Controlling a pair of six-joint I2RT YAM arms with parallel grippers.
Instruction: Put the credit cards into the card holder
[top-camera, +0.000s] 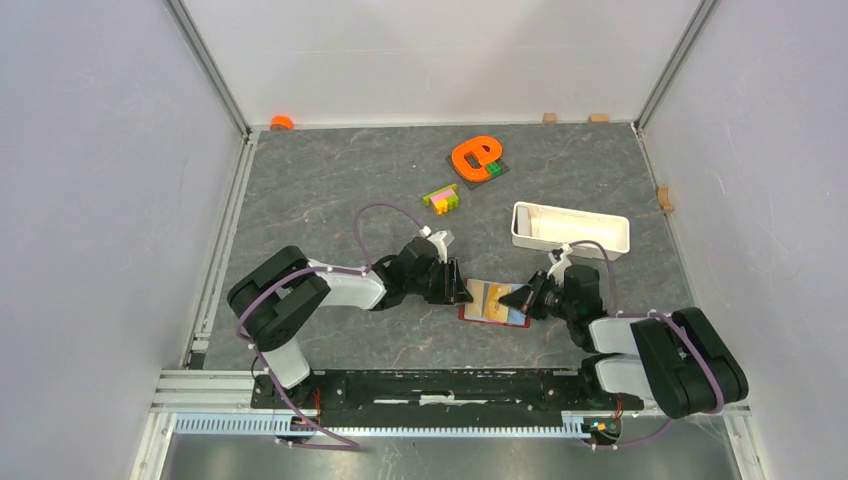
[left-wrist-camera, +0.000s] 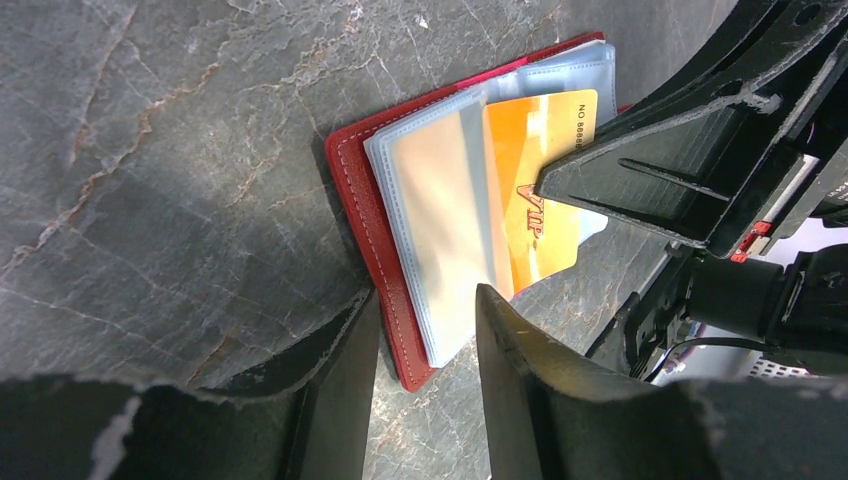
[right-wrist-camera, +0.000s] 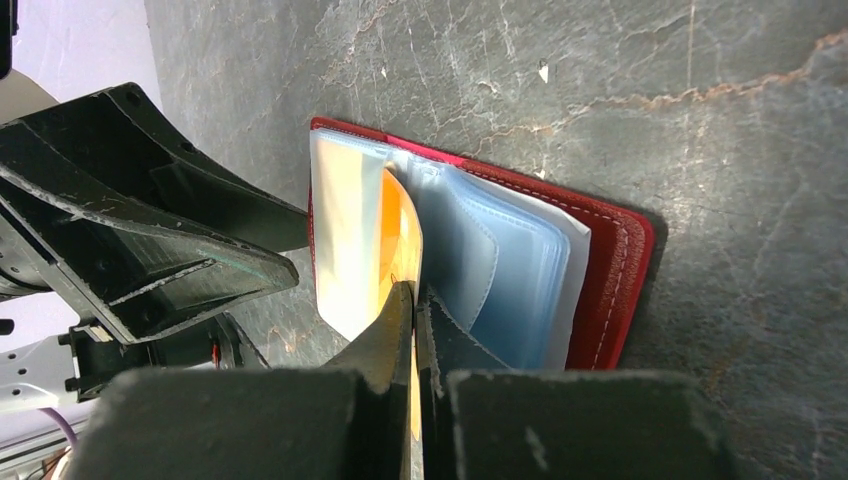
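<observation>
— Where the two arms meet over the grey marbled table (top-camera: 330, 180), what lies between them?

— A small dark-red leather-like folding wallet (left-wrist-camera: 358, 210). It is spread open and flat on the table, with its clear light-blue plastic sleeves (right-wrist-camera: 500, 260) fanned upward.

— And the cards?

— One thin orange rectangular card (left-wrist-camera: 530, 140), printed "VIP" with a row of digits, sits partly in among the sleeves, and a corner of it shows past the sleeve edge. Just beside it, a pale tan card (left-wrist-camera: 430, 200) shows through a sleeve.

— What holds the orange one?

— The right end effector (right-wrist-camera: 413, 290). Its two black fingers are pressed together. In the right wrist view a sliver of orange runs between them, so it is clamped on that card's edge.

— And the left end effector (left-wrist-camera: 425, 300)?

— Its fingers stand apart. It sits low at the opposite side of the wallet. In its own wrist view, a corner of the red cover and the sleeves lies in the gap. I cannot tell whether either finger touches the wallet.

— Anything else on the table?

— Yes, farther back and well apart from the wallet. There is a white oblong plastic tray (top-camera: 570, 230) beyond the right arm, a small cluster of multicoloured toy bricks (top-camera: 441, 198), and an orange letter-shaped toy (top-camera: 475, 157). A small orange object (top-camera: 282, 122) sits at the far left corner.
</observation>
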